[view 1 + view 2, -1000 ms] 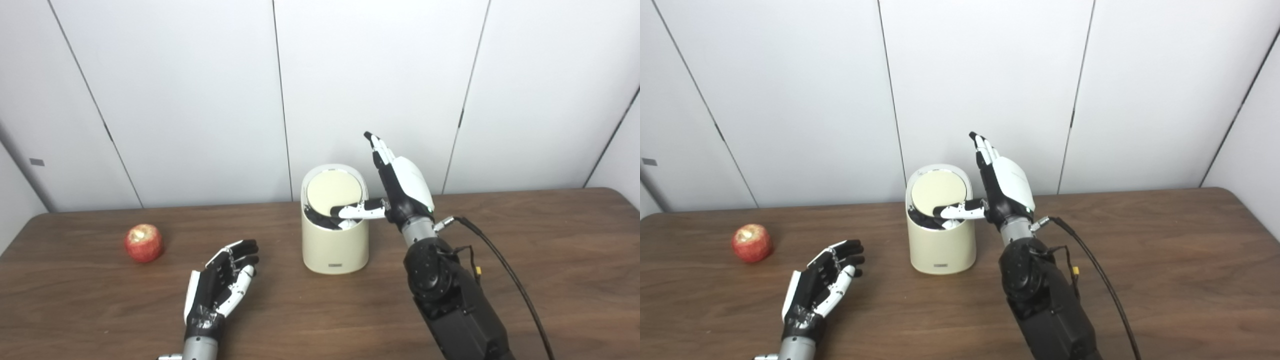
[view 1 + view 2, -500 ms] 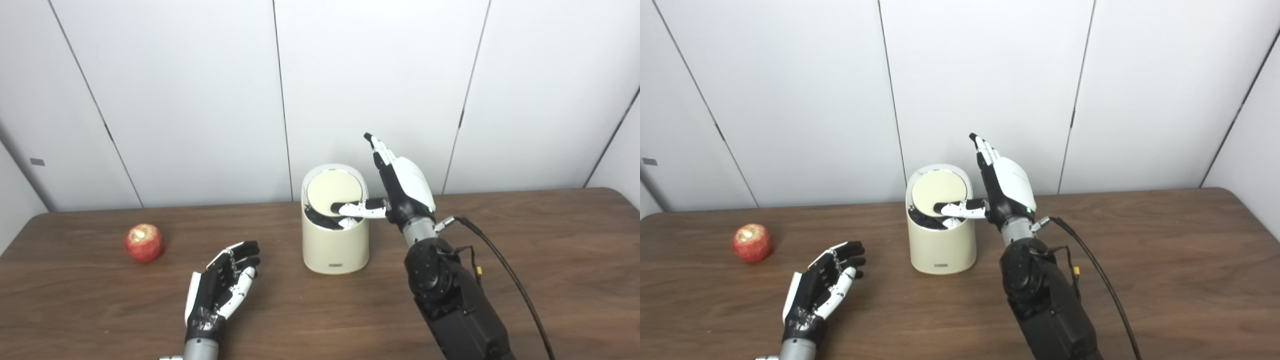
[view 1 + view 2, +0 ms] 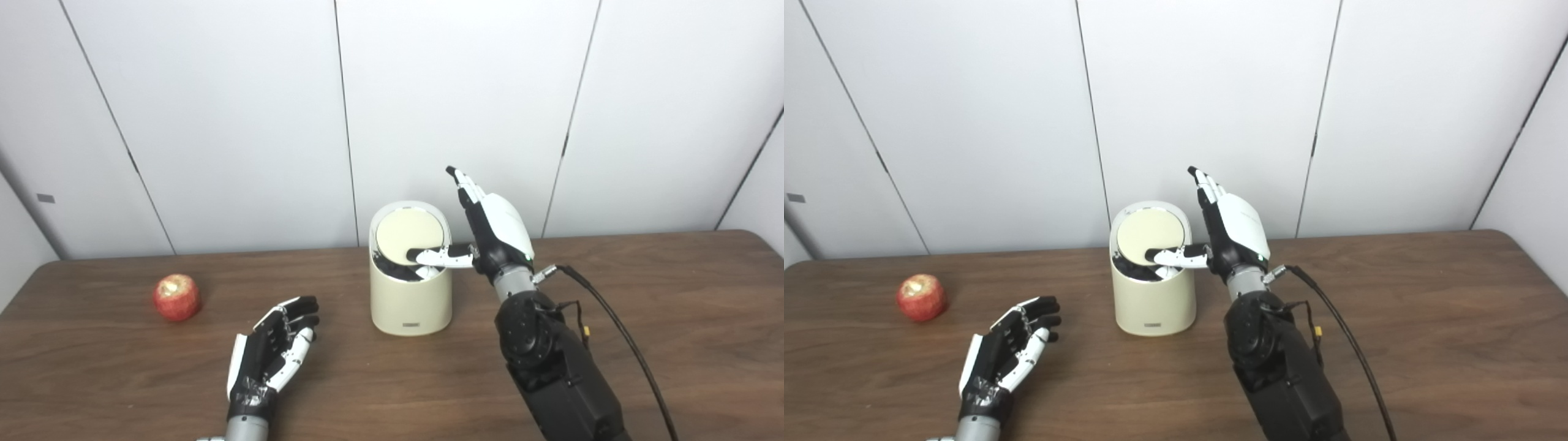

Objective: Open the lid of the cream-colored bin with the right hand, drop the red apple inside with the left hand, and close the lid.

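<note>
A cream-colored bin stands at the table's middle, its round lid shut, with a glossy dark band at the front. My right hand is open beside the bin's right rim, fingers pointing up, with its thumb lying across the lower edge of the lid. A red apple sits on the table far to the left. My left hand rests open near the front, palm up, holding nothing, between the apple and the bin.
The brown wooden table stretches to the right of the bin. A black cable trails from my right wrist across it. White wall panels stand close behind the bin.
My right hand has stayed at about the same height. The lid, the apple and my left hand stay almost where they were.
</note>
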Tool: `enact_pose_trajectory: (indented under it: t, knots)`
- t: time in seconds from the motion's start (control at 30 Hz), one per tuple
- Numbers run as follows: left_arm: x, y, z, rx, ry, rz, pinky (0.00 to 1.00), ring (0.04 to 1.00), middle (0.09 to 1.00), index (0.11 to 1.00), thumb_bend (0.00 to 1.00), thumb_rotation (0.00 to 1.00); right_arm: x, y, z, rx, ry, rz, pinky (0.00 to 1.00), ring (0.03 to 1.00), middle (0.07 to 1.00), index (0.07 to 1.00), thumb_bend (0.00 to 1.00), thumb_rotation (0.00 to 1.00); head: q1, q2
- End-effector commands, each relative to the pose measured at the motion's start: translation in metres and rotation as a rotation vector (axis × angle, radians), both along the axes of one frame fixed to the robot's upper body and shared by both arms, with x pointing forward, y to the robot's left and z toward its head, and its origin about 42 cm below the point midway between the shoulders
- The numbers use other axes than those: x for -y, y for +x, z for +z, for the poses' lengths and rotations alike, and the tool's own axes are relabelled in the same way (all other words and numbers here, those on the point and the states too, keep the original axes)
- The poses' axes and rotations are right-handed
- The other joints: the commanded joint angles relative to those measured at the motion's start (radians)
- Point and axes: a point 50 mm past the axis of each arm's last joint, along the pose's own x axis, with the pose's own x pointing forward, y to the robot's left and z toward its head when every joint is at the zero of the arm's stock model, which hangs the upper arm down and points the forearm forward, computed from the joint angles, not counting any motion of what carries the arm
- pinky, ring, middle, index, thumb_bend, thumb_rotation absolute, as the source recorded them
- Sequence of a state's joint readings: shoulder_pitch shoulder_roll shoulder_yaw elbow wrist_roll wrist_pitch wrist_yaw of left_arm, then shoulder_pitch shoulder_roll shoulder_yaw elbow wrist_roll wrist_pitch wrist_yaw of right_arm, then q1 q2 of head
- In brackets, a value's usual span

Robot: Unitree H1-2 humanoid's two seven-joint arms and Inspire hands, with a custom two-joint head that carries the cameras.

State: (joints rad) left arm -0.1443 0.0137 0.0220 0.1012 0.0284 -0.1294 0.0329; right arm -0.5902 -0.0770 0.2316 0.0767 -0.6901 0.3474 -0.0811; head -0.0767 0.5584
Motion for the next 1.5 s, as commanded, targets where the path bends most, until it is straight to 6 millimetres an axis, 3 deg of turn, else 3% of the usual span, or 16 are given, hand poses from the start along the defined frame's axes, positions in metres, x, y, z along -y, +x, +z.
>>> enact_pose_trajectory:
  t: [0.0,0.37,0.63,0.7,0.77,0.8,0.87,0.97,1.13,1.47]
  knots:
    - [0.003,0.0,0.004,0.021,0.002,-0.004,0.64,0.709,0.74,0.723,0.28,0.32,-0.004,0.002,0.021,0.07,-0.004,0.008,0.82,0.965,0.972,0.957,0.74,0.18,0.0,0.002]
    - [0.007,0.0,0.007,0.025,0.0,0.0,0.64,0.703,0.735,0.721,0.28,0.31,-0.003,0.001,0.021,0.077,-0.013,-0.002,0.79,0.959,0.968,0.946,0.83,0.04,0.004,0.008]
    - [0.006,0.0,0.006,0.02,0.0,0.002,0.64,0.701,0.734,0.72,0.28,0.32,-0.003,0.0,0.019,0.073,-0.008,-0.008,0.74,0.955,0.964,0.943,0.8,0.03,0.004,0.008]
    - [0.006,0.0,0.006,0.023,0.003,0.0,0.64,0.701,0.736,0.722,0.28,0.33,-0.002,0.0,0.019,0.068,0.019,-0.002,0.74,0.953,0.96,0.94,0.79,0.16,0.004,0.007]
    - [0.005,0.0,0.006,0.027,-0.003,-0.003,0.63,0.699,0.734,0.724,0.27,0.3,-0.001,-0.001,0.018,0.061,0.038,0.008,0.79,0.961,0.965,0.951,0.8,0.45,0.002,0.007]
    - [0.005,0.0,0.006,0.029,-0.005,-0.001,0.63,0.697,0.734,0.723,0.27,0.29,0.0,-0.002,0.019,0.061,0.043,0.015,0.8,0.963,0.966,0.953,0.81,0.5,0.001,0.006]
    - [0.005,0.0,0.005,0.029,-0.007,0.001,0.62,0.697,0.732,0.721,0.27,0.27,0.0,-0.004,0.019,0.064,0.04,0.023,0.81,0.96,0.968,0.957,0.88,0.78,0.002,0.005]
    - [0.005,0.001,0.005,0.028,-0.004,0.0,0.62,0.699,0.731,0.72,0.26,0.27,0.002,-0.005,0.019,0.072,0.027,0.037,0.81,0.962,0.975,0.962,0.91,0.93,0.001,0.003]
    - [0.005,0.001,0.005,0.028,0.007,0.003,0.62,0.696,0.729,0.717,0.26,0.27,0.004,-0.006,0.018,0.07,0.027,0.046,0.81,0.968,0.983,0.972,0.97,0.99,0.001,0.002]
    - [0.006,0.002,0.005,0.023,-0.004,0.002,0.62,0.694,0.73,0.718,0.26,0.25,0.018,-0.015,0.018,0.145,0.096,0.048,0.82,0.93,0.975,0.973,1.0,1.0,0.004,0.0]
